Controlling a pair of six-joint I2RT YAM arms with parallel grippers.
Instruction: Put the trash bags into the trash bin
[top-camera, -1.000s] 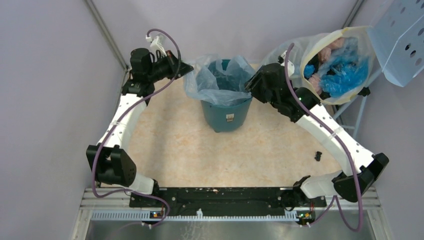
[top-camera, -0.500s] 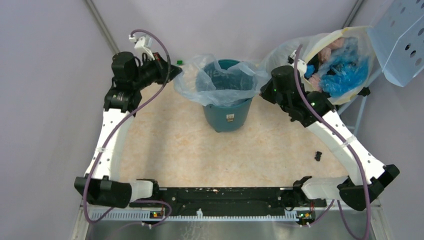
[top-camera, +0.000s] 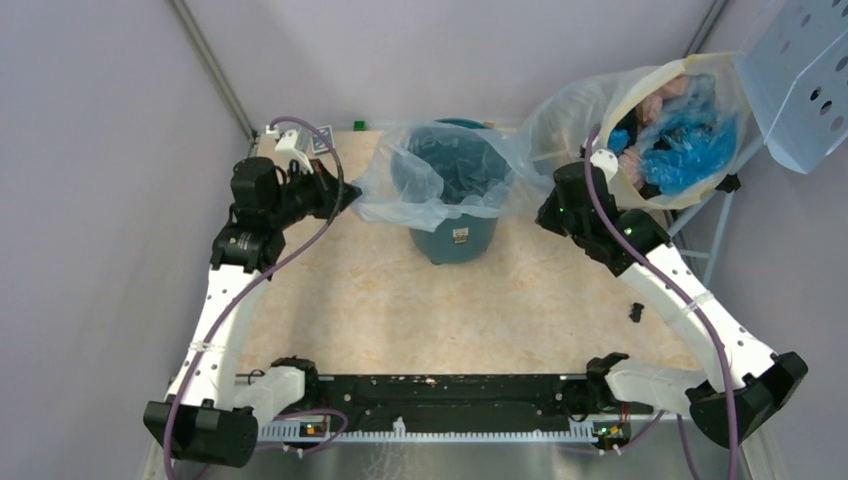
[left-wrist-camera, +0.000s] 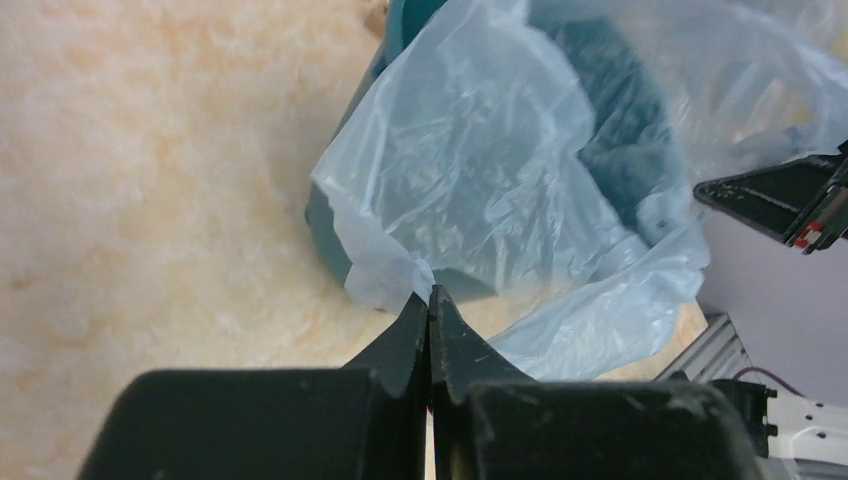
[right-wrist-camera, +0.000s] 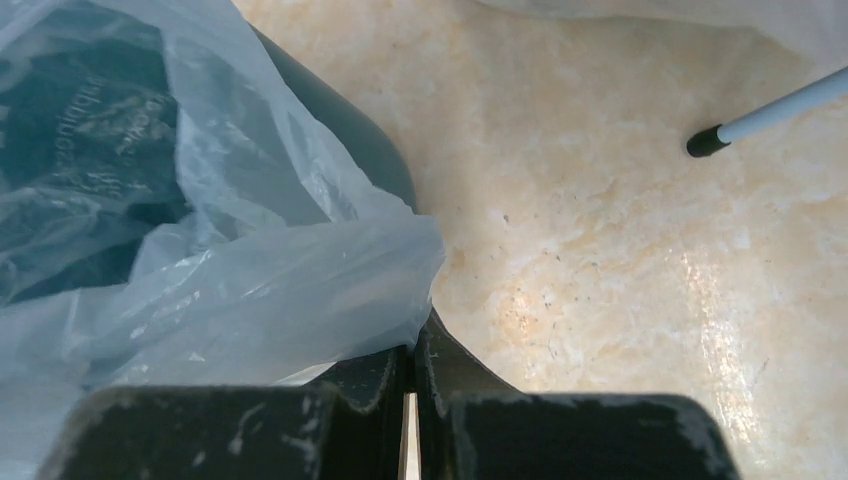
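The teal-green trash bin (top-camera: 452, 236) stands at the table's far middle, a white sticker on its side. The pale blue-grey trash bag (top-camera: 440, 172) lines its mouth, its rim spread wide over both sides. My left gripper (top-camera: 348, 198) is shut on the bag's left edge, pulled out left of the bin; in the left wrist view (left-wrist-camera: 430, 296) the film (left-wrist-camera: 480, 190) runs from the closed tips over the bin (left-wrist-camera: 330, 235). My right gripper (top-camera: 541, 213) is shut on the bag's right edge; in the right wrist view (right-wrist-camera: 412, 335) the film (right-wrist-camera: 260, 290) is pinched beside the bin wall (right-wrist-camera: 350, 130).
A big cloudy-white sack (top-camera: 668, 120) with blue and pink contents hangs at the far right under a perforated pale blue panel (top-camera: 805, 80). A small black object (top-camera: 636, 312) lies on the table's right. A stand's leg tip (right-wrist-camera: 706, 142) rests nearby.
Both grippers moved outward with the bag's edges, stretching the bag's rim wider over the bin's mouth.
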